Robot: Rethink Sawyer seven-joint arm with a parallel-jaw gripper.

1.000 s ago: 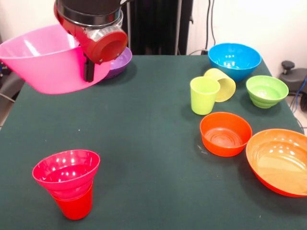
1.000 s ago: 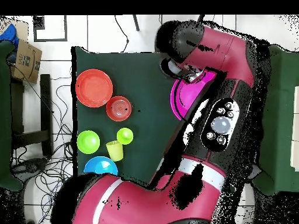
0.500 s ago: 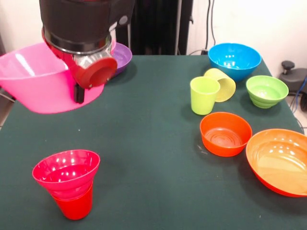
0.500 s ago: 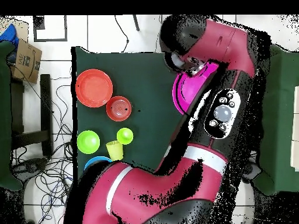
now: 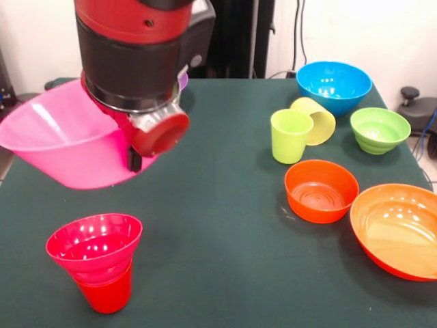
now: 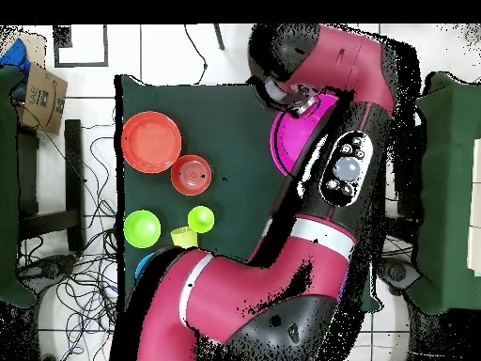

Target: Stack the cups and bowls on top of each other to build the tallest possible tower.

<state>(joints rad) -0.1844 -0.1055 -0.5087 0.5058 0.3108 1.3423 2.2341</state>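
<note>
My gripper (image 5: 134, 158) is shut on the rim of the large pink bowl (image 5: 68, 147), which hangs tilted in the air over the table's left side. One black finger shows outside the bowl's wall. Below and in front of it stands the tower: a small magenta bowl (image 5: 95, 244) seated on the red cup (image 5: 106, 295). In the overhead view the pink bowl (image 6: 291, 141) shows beside the arm, and the tower is hidden under the arm.
On the right stand a lime green cup (image 5: 290, 135), a pale yellow cup (image 5: 315, 119) on its side, a blue bowl (image 5: 334, 85), a ribbed green bowl (image 5: 379, 128), a small orange bowl (image 5: 321, 190) and a large orange bowl (image 5: 399, 229). A purple bowl (image 5: 183, 80) peeks from behind the arm.
The arm has carried the pink bowl lower and nearer in the front view, closer to the magenta bowl on the red cup. Nothing else has moved.
</note>
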